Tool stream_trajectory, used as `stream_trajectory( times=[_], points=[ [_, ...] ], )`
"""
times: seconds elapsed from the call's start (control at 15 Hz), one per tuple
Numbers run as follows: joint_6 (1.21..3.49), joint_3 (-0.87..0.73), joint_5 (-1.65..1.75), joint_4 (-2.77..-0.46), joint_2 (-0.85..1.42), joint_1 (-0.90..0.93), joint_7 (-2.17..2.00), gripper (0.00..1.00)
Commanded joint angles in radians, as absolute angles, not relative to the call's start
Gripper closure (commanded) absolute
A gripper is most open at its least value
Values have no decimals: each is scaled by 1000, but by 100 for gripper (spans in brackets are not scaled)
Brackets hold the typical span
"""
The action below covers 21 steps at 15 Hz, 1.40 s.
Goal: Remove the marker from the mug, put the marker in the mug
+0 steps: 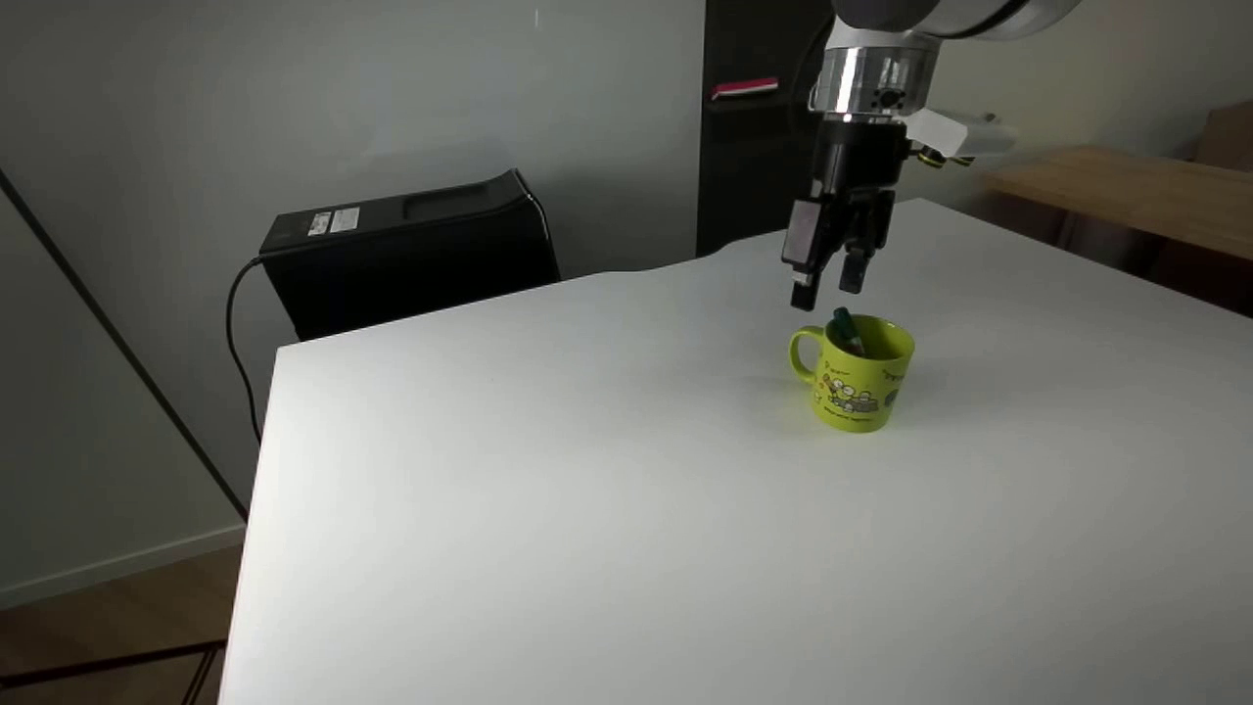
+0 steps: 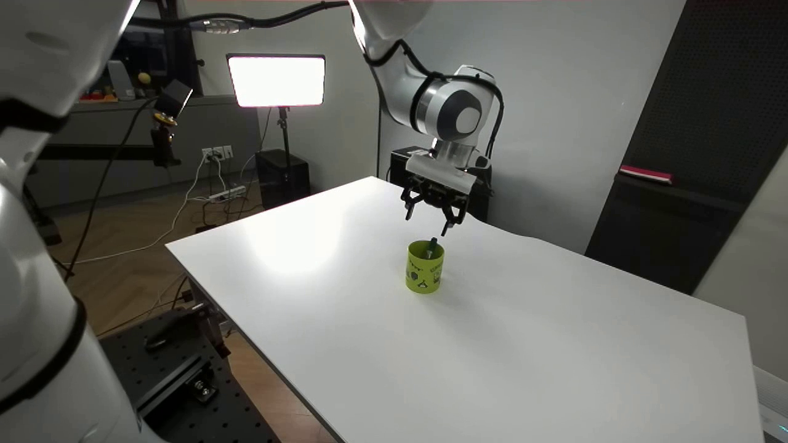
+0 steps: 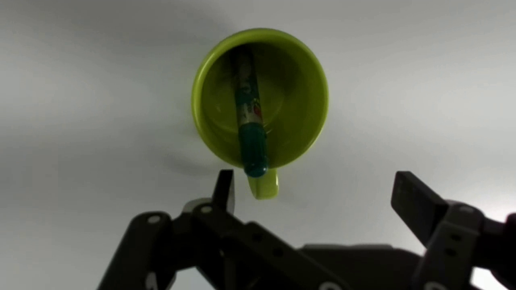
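Note:
The yellow-green mug (image 1: 854, 401) stands upright on the white table, also in an exterior view (image 2: 423, 275) and the wrist view (image 3: 302, 96). The dark green marker (image 3: 252, 139) leans inside it, its rounded capped end over the rim above the handle (image 3: 264, 189). The marker's top also shows in both exterior views (image 1: 844, 325) (image 2: 433, 246). My gripper (image 1: 828, 288) is open and empty, above the mug, fingers pointing down (image 2: 427, 223). In the wrist view the fingertips (image 3: 314, 174) lie on either side of the handle, the left one nearer the marker's end.
The white table (image 1: 548, 509) carries the mug. A black box-like unit (image 1: 411, 245) stands beyond the table edge. A bright lamp panel (image 2: 277, 81) and a dark cabinet (image 2: 683, 154) stand in the background. A wooden table (image 1: 1136, 191) is behind at one side.

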<state>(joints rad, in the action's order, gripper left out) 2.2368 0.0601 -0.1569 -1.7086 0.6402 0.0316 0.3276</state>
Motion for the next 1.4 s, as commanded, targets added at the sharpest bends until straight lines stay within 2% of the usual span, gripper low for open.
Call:
stream_trajectory(
  times=[0.0, 1.33],
  points=[
    [2166, 59, -118, -1620, 684, 11, 261, 0],
    [2101, 41, -88, -1592, 712, 2, 165, 0]
  ],
)
